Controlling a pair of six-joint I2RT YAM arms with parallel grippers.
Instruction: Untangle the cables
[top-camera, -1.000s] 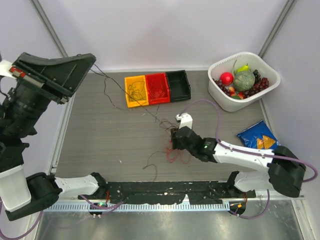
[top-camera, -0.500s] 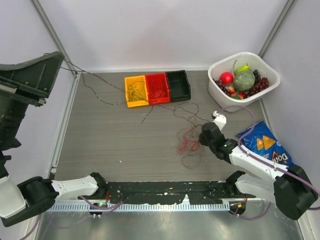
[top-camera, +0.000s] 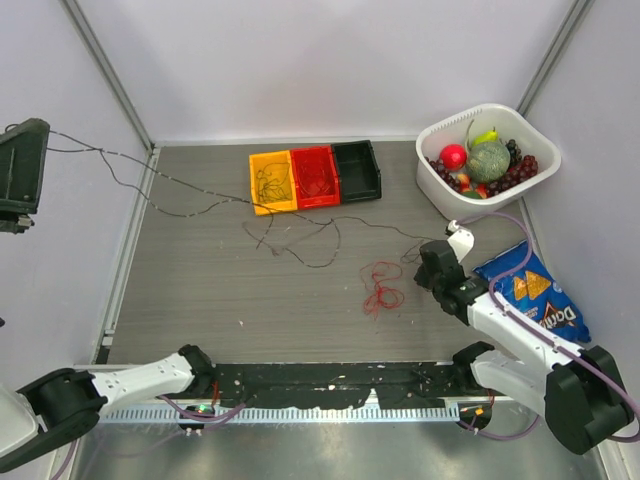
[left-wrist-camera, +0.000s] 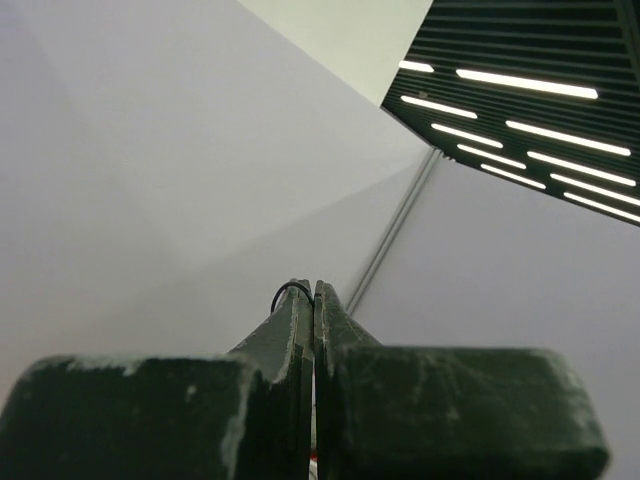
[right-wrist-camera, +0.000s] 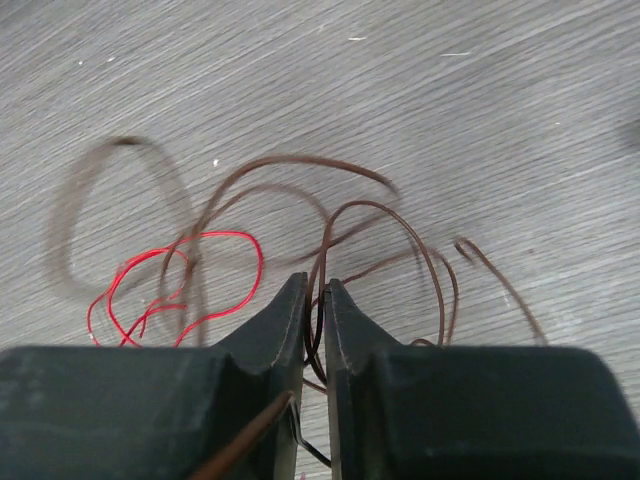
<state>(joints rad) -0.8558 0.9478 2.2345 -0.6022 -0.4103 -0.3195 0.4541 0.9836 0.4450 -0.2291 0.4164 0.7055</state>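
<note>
A thin dark cable (top-camera: 185, 214) runs stretched from my raised left gripper (top-camera: 40, 135) at the far left, down across the table toward my right gripper (top-camera: 422, 270). In the left wrist view the left gripper (left-wrist-camera: 313, 290) is shut, with a black cable loop (left-wrist-camera: 285, 292) showing at its tip. Seen from the right wrist, the right gripper (right-wrist-camera: 315, 292) has closed on curly brown cables (right-wrist-camera: 400, 225) just above the table. A red cable (top-camera: 380, 286) lies loose in a small coil left of the right gripper, also seen as the red cable (right-wrist-camera: 170, 290).
Yellow (top-camera: 254, 190), red (top-camera: 312, 177) and black (top-camera: 356, 171) bins stand in a row at the back; the yellow and red ones hold thin wires. A white basket (top-camera: 445, 205) of fruit is at the back right. A blue chip bag (top-camera: 532, 295) lies by the right arm.
The left gripper has moved far left, drawing the dark cable out long. The right gripper has slid right and closed on brown cables, and the red cable now lies apart.
</note>
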